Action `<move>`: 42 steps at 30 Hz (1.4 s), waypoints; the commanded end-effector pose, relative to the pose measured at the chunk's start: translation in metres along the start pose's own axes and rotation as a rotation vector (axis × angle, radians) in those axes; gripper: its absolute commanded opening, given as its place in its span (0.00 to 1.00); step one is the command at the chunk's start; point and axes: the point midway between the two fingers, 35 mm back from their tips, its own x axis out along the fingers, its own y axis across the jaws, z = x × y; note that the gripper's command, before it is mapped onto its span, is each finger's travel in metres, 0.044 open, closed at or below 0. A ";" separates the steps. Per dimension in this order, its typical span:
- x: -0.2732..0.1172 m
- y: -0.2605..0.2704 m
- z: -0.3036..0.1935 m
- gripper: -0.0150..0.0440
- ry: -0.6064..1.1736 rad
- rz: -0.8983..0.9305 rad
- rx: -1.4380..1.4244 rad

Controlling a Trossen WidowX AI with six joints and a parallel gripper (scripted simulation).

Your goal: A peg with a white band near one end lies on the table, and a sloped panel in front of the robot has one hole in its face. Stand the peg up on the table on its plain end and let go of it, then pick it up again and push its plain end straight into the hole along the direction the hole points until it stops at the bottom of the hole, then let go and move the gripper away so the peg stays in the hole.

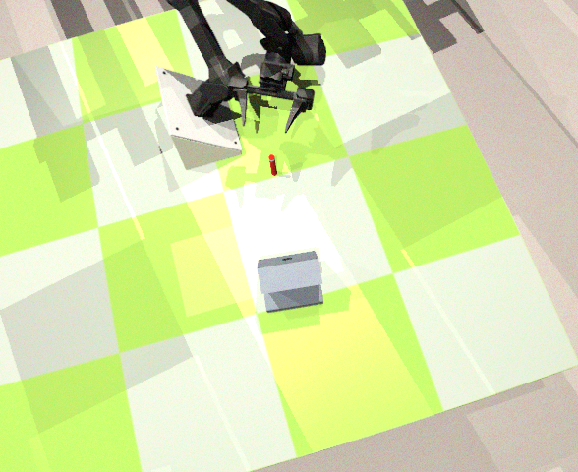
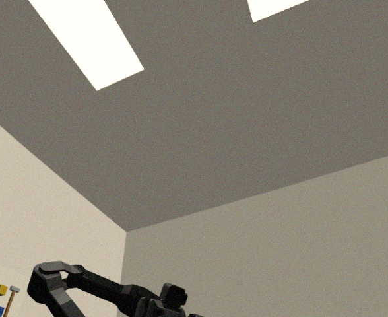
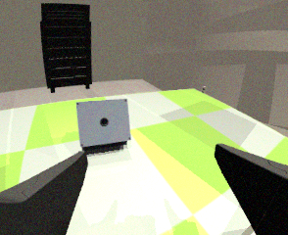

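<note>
The red peg [image 1: 272, 166] stands upright on the table, with its white-banded end up, in the top view. It is not visible in the wrist view. My gripper [image 1: 264, 129] [image 3: 152, 155] is wide open and empty, set back from the peg on the arm's side and apart from it. The blue-grey sloped panel [image 1: 289, 275] [image 3: 90, 133] stands beyond the peg. Its hole [image 3: 104, 121] shows dark and empty in the middle of the face in the wrist view. The exterior view shows only part of the arm, without the fingertips.
The checkered table [image 1: 58, 284] carries a white slanted plate [image 1: 177, 109] on a wedge-shaped block beside the arm, left of my gripper in the top view. A black rack [image 3: 67, 46] stands beyond the table in the wrist view.
</note>
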 end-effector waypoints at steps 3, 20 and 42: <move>0.006 -0.003 -0.012 1.00 0.107 -0.072 -0.124; 0.020 -0.020 -0.054 1.00 0.581 -0.261 -0.358; 0.022 -0.015 -0.079 1.00 1.184 -0.172 -0.216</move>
